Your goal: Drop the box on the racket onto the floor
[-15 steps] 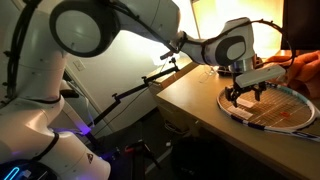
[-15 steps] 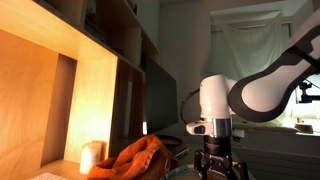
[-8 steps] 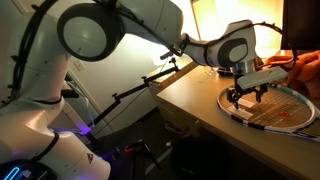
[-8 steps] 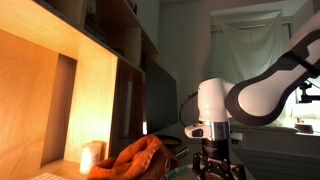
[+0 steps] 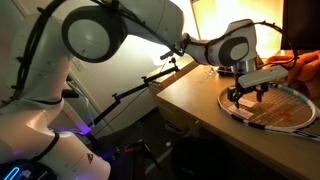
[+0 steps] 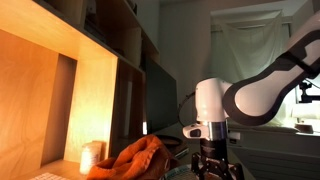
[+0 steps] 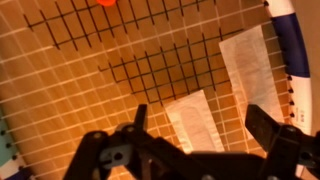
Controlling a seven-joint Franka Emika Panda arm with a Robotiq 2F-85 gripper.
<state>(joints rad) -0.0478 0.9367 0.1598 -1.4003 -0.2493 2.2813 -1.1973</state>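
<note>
The racket [image 5: 275, 112] lies flat on the wooden table [image 5: 190, 95], its head near the table's front edge. In the wrist view its string grid [image 7: 90, 70] fills the frame, with the white-and-blue rim [image 7: 296, 50] at the right. My gripper [image 5: 244, 98] hangs just above the strings and is open, with its fingers wide apart [image 7: 203, 122]. Between the fingers a pale rectangular shape [image 7: 196, 118] shows at the strings, and a second one [image 7: 245, 72] lies beside it. I cannot tell whether either is the box. The floor [image 5: 140, 150] is dark below the table.
An orange cloth [image 6: 140, 156] lies on the table behind the racket; it also shows at the frame's right edge [image 5: 306, 68]. A small pale cup [image 6: 92, 155] stands by a wooden shelf. A black jointed arm stand [image 5: 140, 88] leans at the table's side. The robot base [image 5: 40, 140] glows purple.
The arm's upper links have shifted slightly; the gripper stays over the racket strings, still open.
</note>
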